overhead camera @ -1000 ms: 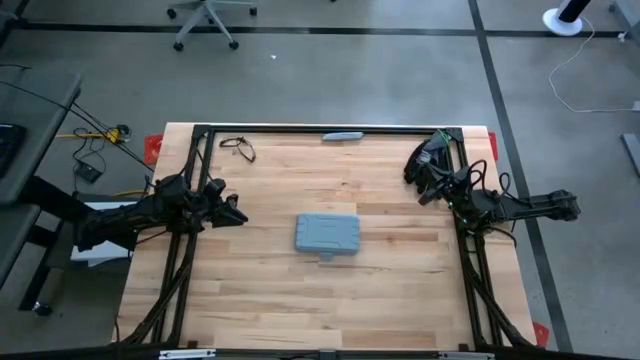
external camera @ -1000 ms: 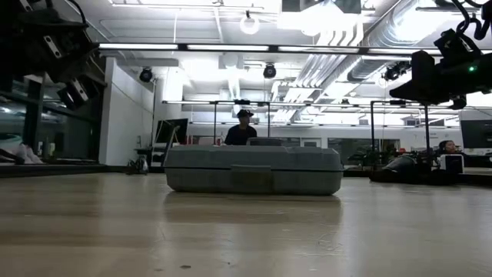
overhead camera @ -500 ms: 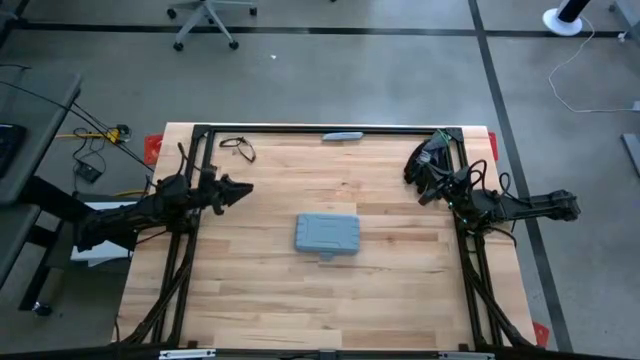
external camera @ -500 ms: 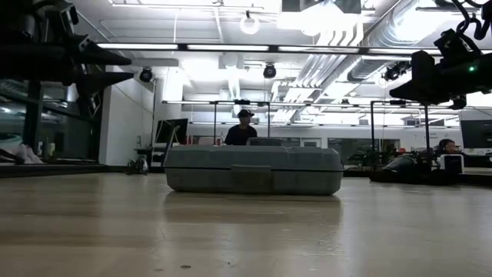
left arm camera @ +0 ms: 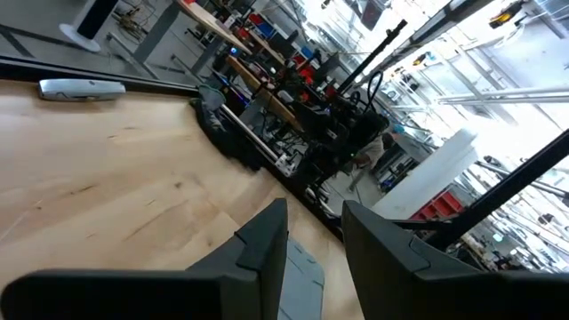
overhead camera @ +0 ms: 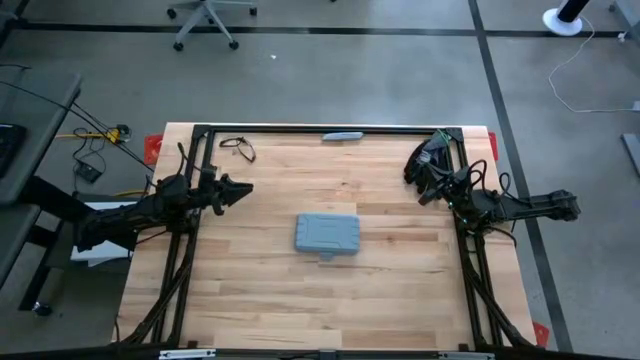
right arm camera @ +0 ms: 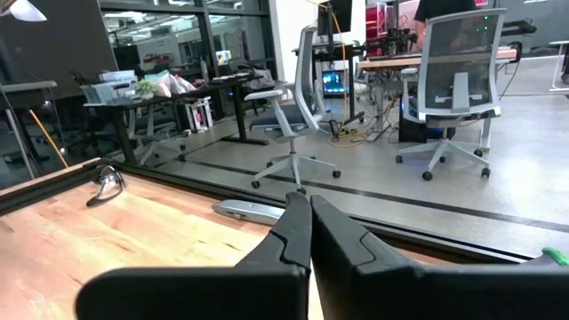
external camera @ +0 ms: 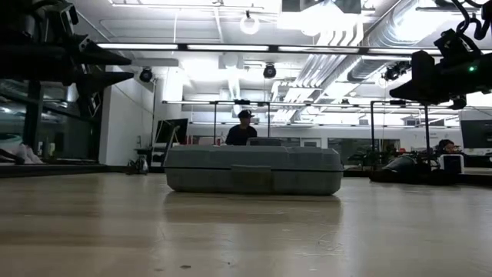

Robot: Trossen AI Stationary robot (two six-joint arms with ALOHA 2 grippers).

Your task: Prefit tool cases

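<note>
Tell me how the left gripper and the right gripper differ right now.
The left gripper has its fingers apart with a clear gap; the right gripper has its fingers pressed together, shut. The left gripper reaches in over the table's left side, pointing toward the closed tool case; the right gripper sits folded back by the table's far right corner, away from it. Both are dark two-finger grippers, and neither holds or touches anything.

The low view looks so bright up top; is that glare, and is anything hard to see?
Low view: ceiling lights glare white, leaving the arms as dark silhouettes; the case stays readable, and the near table is soft. High view: evenly lit, with faint shadows.
</note>
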